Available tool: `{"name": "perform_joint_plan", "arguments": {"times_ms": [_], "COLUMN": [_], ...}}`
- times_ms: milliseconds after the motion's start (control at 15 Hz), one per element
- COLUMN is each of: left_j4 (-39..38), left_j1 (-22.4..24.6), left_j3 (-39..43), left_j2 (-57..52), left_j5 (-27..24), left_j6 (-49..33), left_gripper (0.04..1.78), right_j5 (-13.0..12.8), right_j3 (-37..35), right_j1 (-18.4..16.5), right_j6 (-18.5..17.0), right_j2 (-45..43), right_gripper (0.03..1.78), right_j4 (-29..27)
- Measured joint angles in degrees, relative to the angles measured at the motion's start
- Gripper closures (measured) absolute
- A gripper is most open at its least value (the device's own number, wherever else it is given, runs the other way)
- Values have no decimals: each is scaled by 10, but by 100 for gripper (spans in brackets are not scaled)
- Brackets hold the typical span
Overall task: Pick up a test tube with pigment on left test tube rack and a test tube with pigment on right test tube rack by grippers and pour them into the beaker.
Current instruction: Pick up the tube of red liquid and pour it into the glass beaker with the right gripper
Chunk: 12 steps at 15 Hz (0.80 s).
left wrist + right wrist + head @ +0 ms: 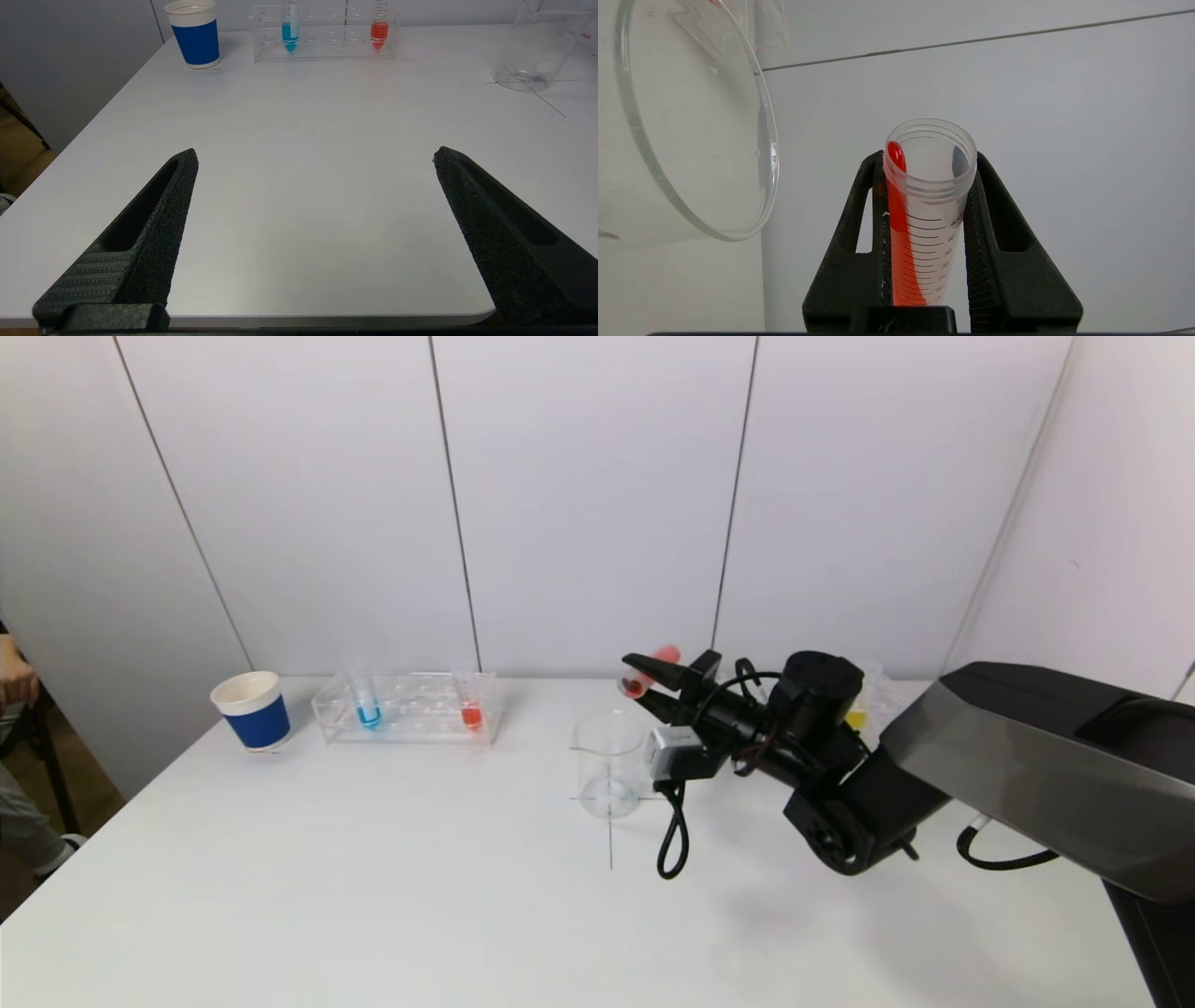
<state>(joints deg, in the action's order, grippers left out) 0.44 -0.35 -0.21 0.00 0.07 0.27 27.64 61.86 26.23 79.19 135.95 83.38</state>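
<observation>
A clear graduated plastic test tube with red pigment (924,210), tilted just right of the clear glass beaker's (609,763) rim above the white tabletop (420,896), is gripped by the right pincer (927,186), while the left pincer (315,158) hangs wide open over the tabletop's near left.

The right pincer (644,677) holds a tilted tube (649,672) just above and behind the beaker (609,765) on the desk (420,896). Well to its left stands a rack (411,707) with two tubes; a cup (252,709) sits left of that.
</observation>
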Motion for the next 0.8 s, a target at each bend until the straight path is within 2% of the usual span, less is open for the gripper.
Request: {"name": "perform_joint_plan", "arguments": {"times_ms": [800], "left_j4": [0], "left_j1": [0], "left_j3": [0], "left_j2": [0], "left_j5": [0], "left_j6": [0], "left_gripper": [6], "right_j5": [-3], "right_j3": [11], "right_j1": [5], "right_j6": [68], "right_j2": [-2], "right_gripper": [132], "right_j4": [-37]}}
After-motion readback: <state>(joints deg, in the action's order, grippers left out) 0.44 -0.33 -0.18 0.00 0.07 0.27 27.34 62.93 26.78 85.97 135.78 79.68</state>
